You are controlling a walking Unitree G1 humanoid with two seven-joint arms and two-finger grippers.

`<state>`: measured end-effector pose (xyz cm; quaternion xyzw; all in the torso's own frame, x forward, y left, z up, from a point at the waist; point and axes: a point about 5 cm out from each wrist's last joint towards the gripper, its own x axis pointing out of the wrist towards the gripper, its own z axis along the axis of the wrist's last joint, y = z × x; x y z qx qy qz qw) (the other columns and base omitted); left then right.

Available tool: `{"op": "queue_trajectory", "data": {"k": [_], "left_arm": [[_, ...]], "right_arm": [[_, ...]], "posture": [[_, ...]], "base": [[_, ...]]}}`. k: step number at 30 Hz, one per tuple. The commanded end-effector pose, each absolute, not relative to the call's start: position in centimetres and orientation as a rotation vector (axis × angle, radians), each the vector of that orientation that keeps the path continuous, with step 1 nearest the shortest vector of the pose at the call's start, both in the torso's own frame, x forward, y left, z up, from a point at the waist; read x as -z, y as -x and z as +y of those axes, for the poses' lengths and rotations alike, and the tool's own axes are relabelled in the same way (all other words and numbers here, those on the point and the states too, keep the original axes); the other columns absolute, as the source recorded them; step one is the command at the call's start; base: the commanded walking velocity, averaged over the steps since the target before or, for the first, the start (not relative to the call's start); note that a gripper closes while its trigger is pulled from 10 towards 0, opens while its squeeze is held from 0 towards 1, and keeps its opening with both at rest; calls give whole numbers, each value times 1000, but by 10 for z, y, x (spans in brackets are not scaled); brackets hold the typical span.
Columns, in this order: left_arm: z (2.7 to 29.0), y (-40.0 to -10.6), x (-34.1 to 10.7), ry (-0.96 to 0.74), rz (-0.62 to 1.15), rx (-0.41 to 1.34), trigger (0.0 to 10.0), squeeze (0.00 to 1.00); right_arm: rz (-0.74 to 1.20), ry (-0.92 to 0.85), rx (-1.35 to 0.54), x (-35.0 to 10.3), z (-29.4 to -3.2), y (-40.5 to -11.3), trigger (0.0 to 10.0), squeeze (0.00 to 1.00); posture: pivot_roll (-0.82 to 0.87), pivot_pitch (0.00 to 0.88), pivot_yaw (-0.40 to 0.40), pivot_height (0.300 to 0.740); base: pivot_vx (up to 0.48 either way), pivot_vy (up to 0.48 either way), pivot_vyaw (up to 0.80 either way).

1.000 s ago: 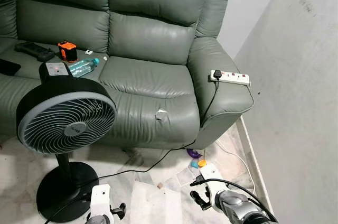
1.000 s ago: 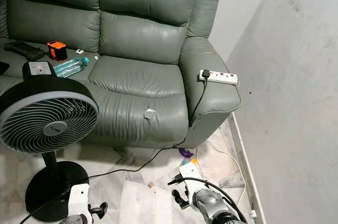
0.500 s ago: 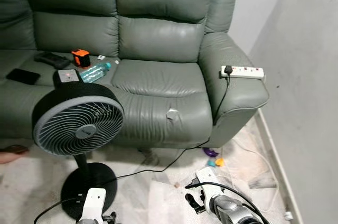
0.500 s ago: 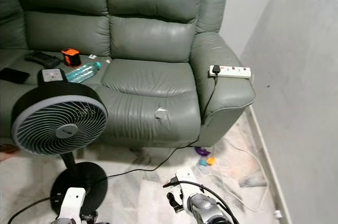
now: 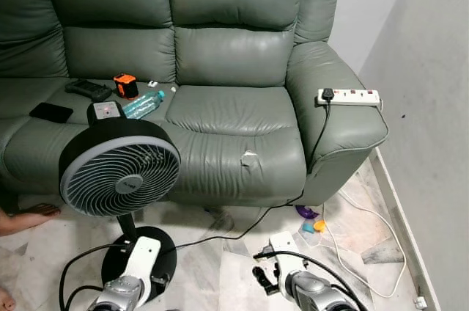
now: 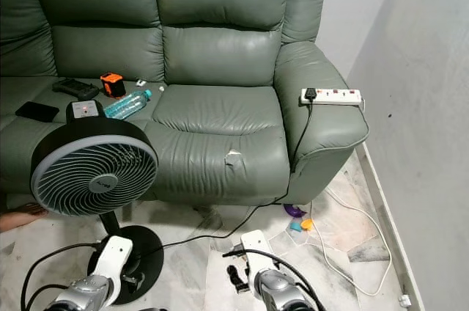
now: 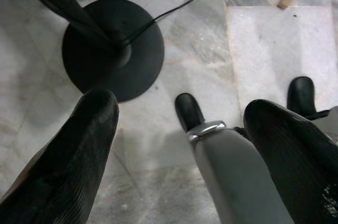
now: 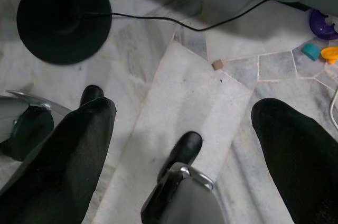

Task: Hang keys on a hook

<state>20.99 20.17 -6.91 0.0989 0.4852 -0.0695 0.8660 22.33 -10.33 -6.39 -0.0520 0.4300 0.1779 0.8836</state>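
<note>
Metal keys and any hook to take them cannot be made out among what lies before the robot, so their place cannot be told from these pictures. As a judgement only: a bunch of keys is light, hard and loose, apt to swing and slide against smooth black fingers, so the ring or a fob would be the sound place to pinch, leaving the ring's loop free to drop over a hook. The left end effector hangs low over the marble floor with its fingers spread wide and nothing between them; the right end effector hangs likewise wide and empty above the pale floor slabs. Ahead of the left one stands a black pedestal fan, its round base on the floor and its cable trailing away. Behind it is a grey-green leather sofa; on its seat lie a clear water bottle, a small orange and black object, a black remote-like thing and a dark phone. A white power strip rests on the sofa's right armrest with a black lead plugged in. Small coloured bits lie on the floor near the sofa's corner, and a person's bare foot shows at the left edge.
</note>
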Motion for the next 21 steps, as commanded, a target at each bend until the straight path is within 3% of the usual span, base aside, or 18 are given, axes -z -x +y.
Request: {"op": "queue_trajectory", "data": {"k": [1,21], "left_arm": [[208,-202,72,-206,1039,146,10000,0],[205,-196,75,-163,1060,179,10000,0]], "right_arm": [[900,129,-380,64,-103,-224,10000,0],[904,160,-400,64,-106,-224,10000,0]], "posture": [[106,74,-25,740],[90,97,-39,740]], "base": [[0,0,-756],[0,0,-756]]}}
